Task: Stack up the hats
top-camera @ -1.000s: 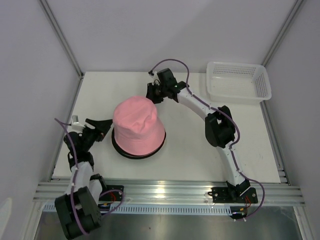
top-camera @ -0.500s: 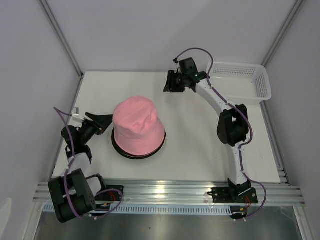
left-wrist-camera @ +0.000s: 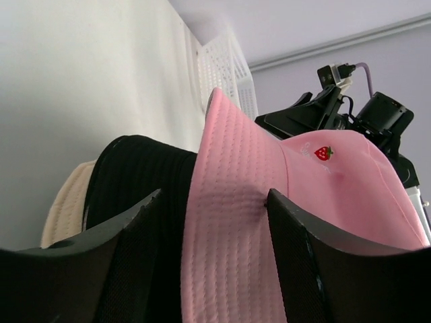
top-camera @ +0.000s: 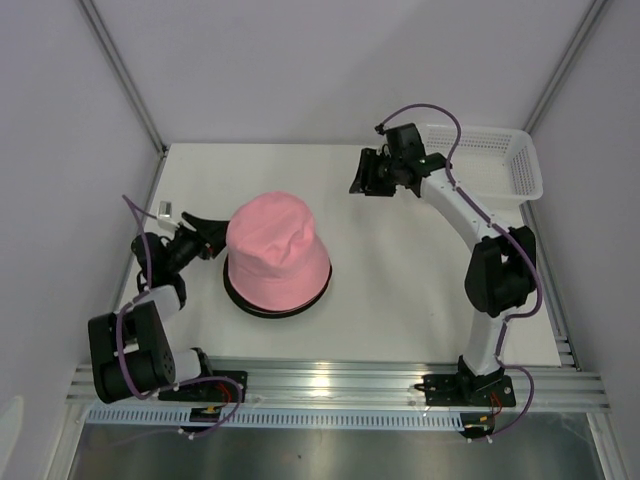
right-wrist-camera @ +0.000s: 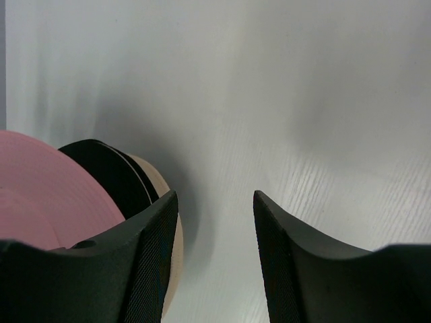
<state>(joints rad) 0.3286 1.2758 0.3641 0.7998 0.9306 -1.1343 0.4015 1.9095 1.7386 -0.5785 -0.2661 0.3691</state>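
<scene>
At the centre-left of the table (top-camera: pixel 400 290), the hats stand as a single pile. The pink hat (top-camera: pixel 277 250) is uppermost, crown up, its top slightly dented. A black hat (top-camera: pixel 243 303) shows beneath it as a dark brim ringing the pink one on the near and left sides. Both wrist views show a tan hat (left-wrist-camera: pixel 64 202) lowest in the pile, its edge peeking out past the black brim against the table surface. How many black layers lie between pink and tan cannot be told. A small strawberry emblem (left-wrist-camera: pixel 324 153) is stitched on the pink crown.

Left gripper (top-camera: pixel 208 235): raised well above the table at the left side of the pile, pointed at it. Its fingers are spread wide, and the left wrist view shows the pink and black brims in the gap between them. Neither finger is pressed onto fabric, so nothing is held. Whether the fingertips touch the pile cannot be told.

Right gripper (top-camera: pixel 362 175): at the far side of the table, well apart from the pile, between it and the white lattice basket (top-camera: pixel 500 185) in the far right corner. Its fingers stand apart with only bare table between them, and it holds nothing. The right wrist view has the pile off to its left edge.
</scene>
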